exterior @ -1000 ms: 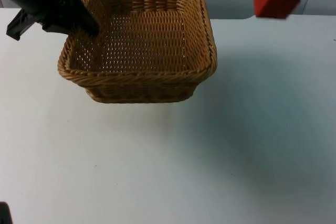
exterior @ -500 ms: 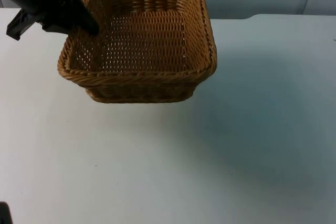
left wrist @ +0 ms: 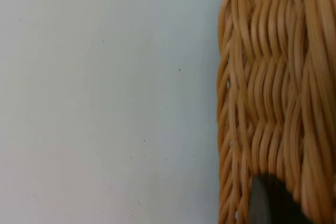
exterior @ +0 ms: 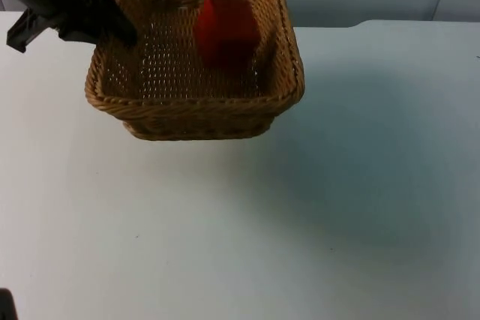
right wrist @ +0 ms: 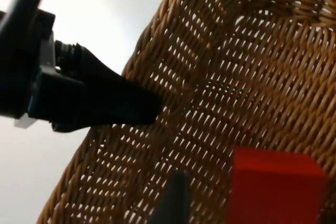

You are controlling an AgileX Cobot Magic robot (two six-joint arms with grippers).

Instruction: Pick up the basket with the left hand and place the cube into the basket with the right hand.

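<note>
The left gripper (exterior: 124,35) is clamped on the left wall of the wicker basket (exterior: 191,106), one finger inside the weave and one outside, and holds it raised off the white table (exterior: 337,207), judging by the shadow spread beneath and to the right of it; the right wrist view shows that same gripper (right wrist: 142,106) biting the basket (right wrist: 210,93) at its rim, and the left wrist view looks along the outer wall of the basket (left wrist: 273,77) with the table (left wrist: 105,98) beyond. Gripping one side wall leaves the whole mouth of the basket open from above, which is presumably why it is held there. The red cube (exterior: 225,31) is over the rear half of the basket's floor, inside the rim, blurred as if dropping or just landing; I cannot tell whether it already rests on the weave. In the right wrist view the cube (right wrist: 275,184) sits beside one dark fingertip of the right gripper (right wrist: 202,198), which hangs above the basket's far edge; whether its fingers have let go I cannot tell. The cube is close to the basket's right wall, and the table to the right lies free for the right arm's retreat.
</note>
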